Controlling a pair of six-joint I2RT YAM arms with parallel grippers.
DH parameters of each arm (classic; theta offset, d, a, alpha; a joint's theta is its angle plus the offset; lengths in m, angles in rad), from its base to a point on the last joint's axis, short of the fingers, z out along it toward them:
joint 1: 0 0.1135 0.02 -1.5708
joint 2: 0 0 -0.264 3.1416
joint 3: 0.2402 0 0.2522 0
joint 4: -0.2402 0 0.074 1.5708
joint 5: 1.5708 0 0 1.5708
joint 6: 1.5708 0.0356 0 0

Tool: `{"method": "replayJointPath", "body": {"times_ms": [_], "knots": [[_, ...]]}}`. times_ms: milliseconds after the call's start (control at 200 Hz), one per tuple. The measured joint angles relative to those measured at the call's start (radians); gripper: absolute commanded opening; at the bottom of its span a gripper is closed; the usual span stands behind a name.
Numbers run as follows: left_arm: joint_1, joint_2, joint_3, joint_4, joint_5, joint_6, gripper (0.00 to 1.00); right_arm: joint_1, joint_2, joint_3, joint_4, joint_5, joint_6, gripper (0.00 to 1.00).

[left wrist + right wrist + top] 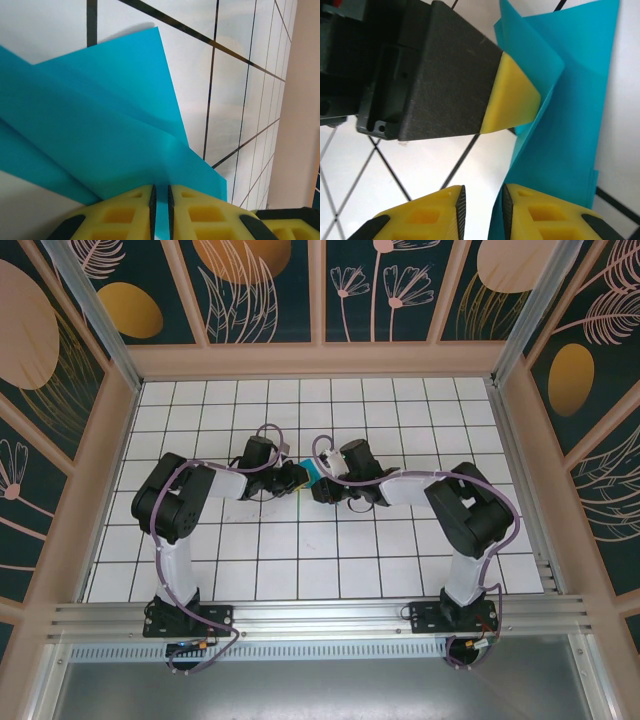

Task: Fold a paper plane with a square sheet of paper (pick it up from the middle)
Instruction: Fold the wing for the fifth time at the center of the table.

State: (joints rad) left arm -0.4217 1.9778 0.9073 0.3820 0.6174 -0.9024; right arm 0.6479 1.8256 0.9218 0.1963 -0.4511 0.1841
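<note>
Left tool (160, 200): clenched on the folded teal paper (100, 125) | Right tool (482, 210): narrowly parted, paper edge in its gap | Paper: middle of the bench (300, 560), between both tools

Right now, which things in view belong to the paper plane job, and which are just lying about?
Job: teal paper, partly folded; left gripper, shut on it; right gripper, jaws slightly apart at its edge.
Just there: tiled table; patterned walls; metal rail.
</note>
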Motion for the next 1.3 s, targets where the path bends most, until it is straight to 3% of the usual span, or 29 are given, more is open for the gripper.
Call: {"method": "replayJointPath", "body": {"times_ms": [200,656,766,936,996,1296], "knots": [[0.001,0.002,0.009,-0.017,0.002,0.000,0.19,0.000,0.000,0.000,-0.029,0.066,-0.061,0.24],[0.001,0.004,0.018,-0.032,0.003,0.000,0.19,0.016,0.024,0.003,-0.059,0.071,-0.098,0.24],[0.001,0.005,0.020,-0.036,0.003,0.000,0.19,0.016,0.034,0.003,-0.063,0.087,-0.103,0.19],[0.003,0.005,0.023,-0.043,0.003,0.001,0.19,0.016,0.037,0.007,-0.067,0.094,-0.107,0.05],[0.004,0.005,0.024,-0.046,0.003,0.002,0.20,0.013,0.039,0.007,-0.067,0.085,-0.103,0.00],[0.004,-0.014,0.029,-0.056,-0.004,0.066,0.29,-0.057,0.060,0.007,-0.042,-0.092,-0.021,0.00]]}}
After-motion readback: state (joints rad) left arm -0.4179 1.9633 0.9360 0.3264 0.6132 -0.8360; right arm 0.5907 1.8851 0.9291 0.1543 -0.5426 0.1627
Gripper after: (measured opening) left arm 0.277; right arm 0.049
